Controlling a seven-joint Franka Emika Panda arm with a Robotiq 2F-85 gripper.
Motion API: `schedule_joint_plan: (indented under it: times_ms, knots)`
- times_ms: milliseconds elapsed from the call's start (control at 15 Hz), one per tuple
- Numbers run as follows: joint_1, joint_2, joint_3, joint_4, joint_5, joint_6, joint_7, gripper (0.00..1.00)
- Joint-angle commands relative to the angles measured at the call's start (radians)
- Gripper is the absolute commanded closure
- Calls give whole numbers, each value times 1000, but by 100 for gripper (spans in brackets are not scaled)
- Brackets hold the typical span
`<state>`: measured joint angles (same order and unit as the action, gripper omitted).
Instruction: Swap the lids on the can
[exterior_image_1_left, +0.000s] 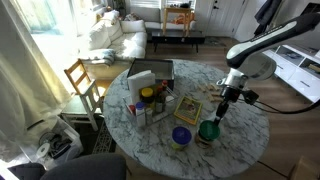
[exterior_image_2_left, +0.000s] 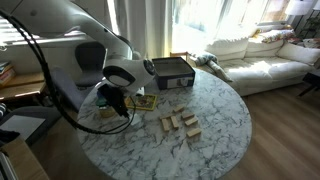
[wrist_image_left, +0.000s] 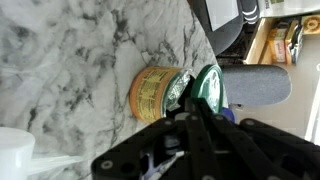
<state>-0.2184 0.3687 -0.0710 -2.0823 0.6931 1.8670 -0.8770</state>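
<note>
A can with a yellow label (wrist_image_left: 152, 92) stands on the round marble table (exterior_image_1_left: 240, 135). The bright green lid (wrist_image_left: 208, 88) sits tilted at the can's silver rim; it also shows in an exterior view (exterior_image_1_left: 208, 130). My gripper (wrist_image_left: 190, 112) is right over it, fingers together and pinching the green lid's edge; in an exterior view it (exterior_image_1_left: 219, 112) hangs just above the lid. The blue-purple lid (exterior_image_1_left: 181, 134) lies on a second can to the left, and a sliver of it shows in the wrist view (wrist_image_left: 226, 115). In an exterior view (exterior_image_2_left: 113, 100) the arm partly hides both cans.
A dark box (exterior_image_1_left: 152, 72), a bottle with a yellow cap (exterior_image_1_left: 147, 95), a card (exterior_image_1_left: 188, 108) and small wooden blocks (exterior_image_2_left: 180, 125) stand on the table. A wooden chair (exterior_image_1_left: 82, 80) stands beside it. A white object (wrist_image_left: 15, 155) is near the wrist view's lower left.
</note>
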Motion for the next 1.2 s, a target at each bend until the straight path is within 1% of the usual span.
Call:
schedule_joint_plan:
  times_ms: [0, 267, 933, 1000, 1067, 1133]
  knots:
    - [10, 16, 2, -10, -19, 45, 5, 99]
    - [14, 33, 6, -7, -13, 78, 12, 99]
    - [17, 48, 15, -6, -21, 98, 24, 99]
    - [18, 48, 14, -7, -23, 101, 27, 95]
    - [18, 47, 13, -7, -24, 103, 28, 87]
    - [17, 46, 12, -7, -25, 105, 29, 69]
